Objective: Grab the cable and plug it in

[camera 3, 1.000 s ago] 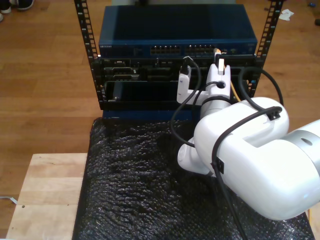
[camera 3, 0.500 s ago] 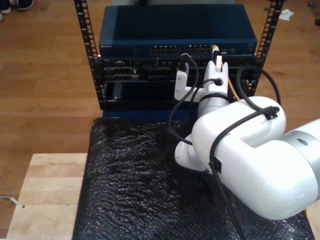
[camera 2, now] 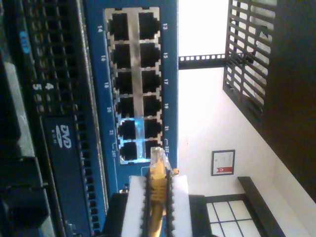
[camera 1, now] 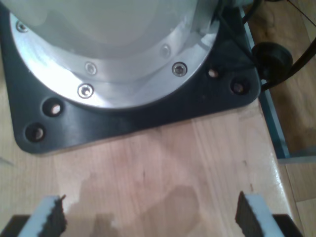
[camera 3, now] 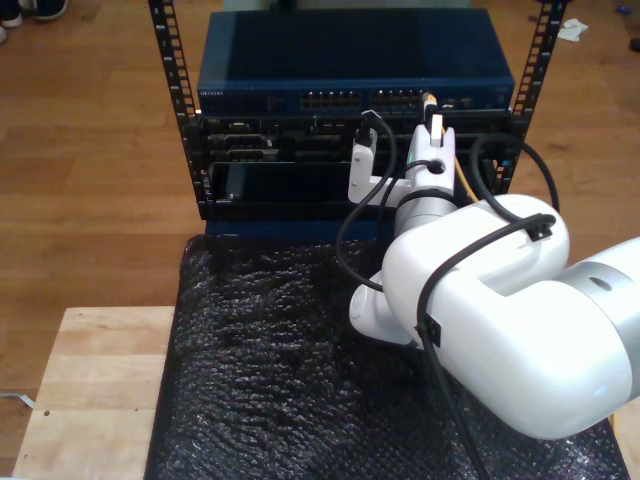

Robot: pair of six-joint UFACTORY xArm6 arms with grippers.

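Wooden surface [camera 3: 95, 380] sits at the exterior view's left, with black bubble-wrap sheet [camera 3: 270, 370] just beside it and the blue network switch [camera 3: 350, 60] in its rack beyond. Further right in that view, my second pincer [camera 3: 434, 130] is clamped on the cable [camera 2: 157, 190], whose clear plug [camera 2: 159, 157] pokes past the pads, just short of the switch's port block [camera 2: 134, 84]. My first pincer [camera 1: 148, 219] stands wide with nothing between its pads, over pale wood beside a black base plate [camera 1: 148, 116]

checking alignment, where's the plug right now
The plug sits pinched in my second gripper, just short of the blue switch ports numbered around 22.
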